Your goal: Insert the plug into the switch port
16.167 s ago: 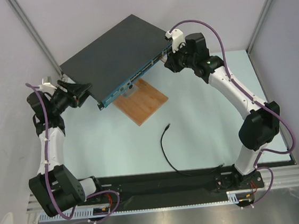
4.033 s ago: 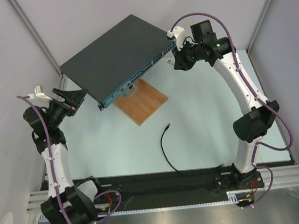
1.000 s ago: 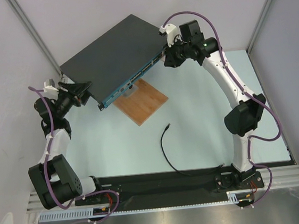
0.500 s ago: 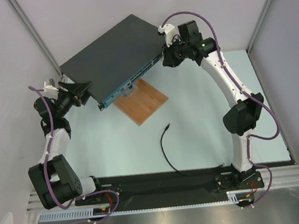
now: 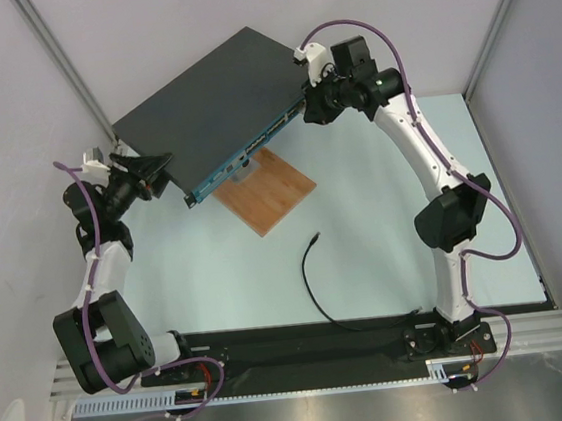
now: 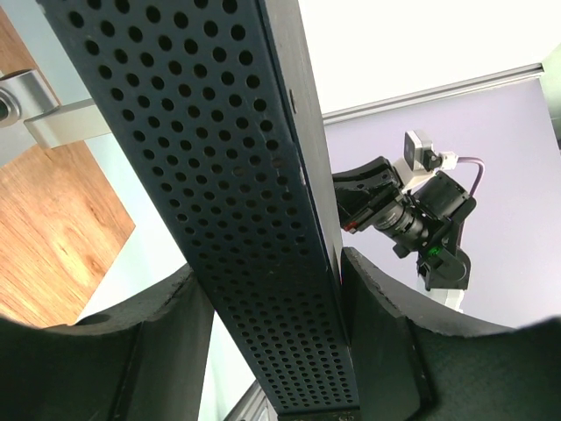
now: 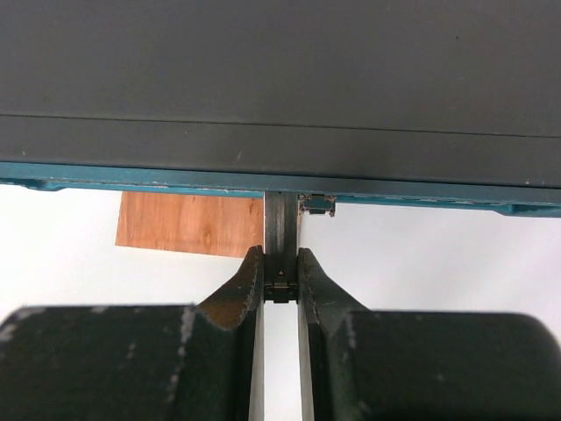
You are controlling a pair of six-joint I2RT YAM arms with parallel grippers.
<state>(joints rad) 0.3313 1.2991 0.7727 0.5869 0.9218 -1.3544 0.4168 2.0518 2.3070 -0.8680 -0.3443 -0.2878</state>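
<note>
The plug (image 5: 315,237) is held in the right gripper (image 5: 311,117), at the switch's edge (the left gripper (image 5: 160,169) clamps the switch (image 5: 218,91)).

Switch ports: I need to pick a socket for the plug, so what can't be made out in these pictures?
Switch ports: top view, too small to tell apart; right wrist view sees the teal strip nearly edge-on.
Plug: top view, too small for its orientation; seen between the fingers in the right wrist view.
Left wrist view: the switch box, held in the left tool, blocks the ports.
</note>
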